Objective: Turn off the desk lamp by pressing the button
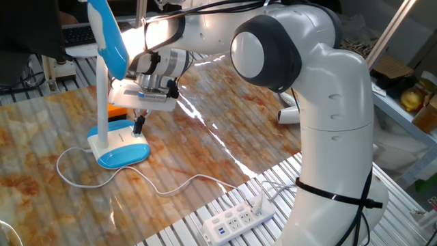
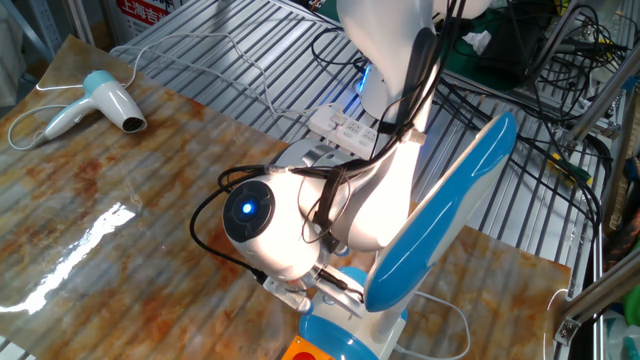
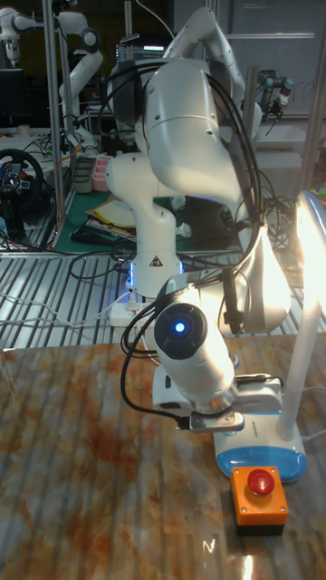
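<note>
The desk lamp stands at the table's left, with an oval blue-rimmed white base (image 1: 121,149), a thin white stem (image 1: 102,89) and a blue-and-white head (image 1: 108,31). Its head glows brightly (image 3: 312,245). My gripper (image 1: 138,126) points down over the base's white plate, beside the stem, with its dark fingertips together as one narrow tip, so it is shut on nothing. The button is too small to make out and lies under or near the tip. I cannot tell whether the tip touches the plate. In the other fixed view my wrist hides the fingers, and the lamp head (image 2: 440,210) crosses in front.
A red round button on an orange box (image 3: 259,494) sits just in front of the lamp base. The lamp's white cord (image 1: 164,188) trails to a power strip (image 1: 235,219) at the table edge. A white-and-blue hair dryer (image 2: 100,100) lies at the far corner.
</note>
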Available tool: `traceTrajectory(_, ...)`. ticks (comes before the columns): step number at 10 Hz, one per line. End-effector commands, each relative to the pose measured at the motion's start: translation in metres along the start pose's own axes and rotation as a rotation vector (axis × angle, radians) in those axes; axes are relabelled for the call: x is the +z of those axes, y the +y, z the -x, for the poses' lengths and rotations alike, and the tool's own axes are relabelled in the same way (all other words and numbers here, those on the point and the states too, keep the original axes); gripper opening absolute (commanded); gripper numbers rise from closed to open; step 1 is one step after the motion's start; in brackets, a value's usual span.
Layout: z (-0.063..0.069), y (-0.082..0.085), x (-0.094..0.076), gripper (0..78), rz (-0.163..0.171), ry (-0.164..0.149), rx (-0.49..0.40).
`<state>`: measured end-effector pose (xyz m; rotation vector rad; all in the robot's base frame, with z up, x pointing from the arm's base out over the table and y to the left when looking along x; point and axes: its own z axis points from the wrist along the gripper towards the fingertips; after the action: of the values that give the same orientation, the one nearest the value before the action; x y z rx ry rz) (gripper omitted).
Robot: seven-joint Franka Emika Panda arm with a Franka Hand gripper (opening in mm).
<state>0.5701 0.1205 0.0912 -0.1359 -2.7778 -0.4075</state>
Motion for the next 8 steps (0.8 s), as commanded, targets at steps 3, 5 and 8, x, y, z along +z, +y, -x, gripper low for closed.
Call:
traceTrajectory(3,0.0052,0.0004,0.0044,0.0,0.006,-0.002,-0.007)
traceTrajectory(5,0.0062,0.0002,0.0065,0.0,0.004,0.005,-0.005)
traceTrajectory(8,0.0082,-0.0005,0.0104,0.0,0.002,0.008,-0.003)
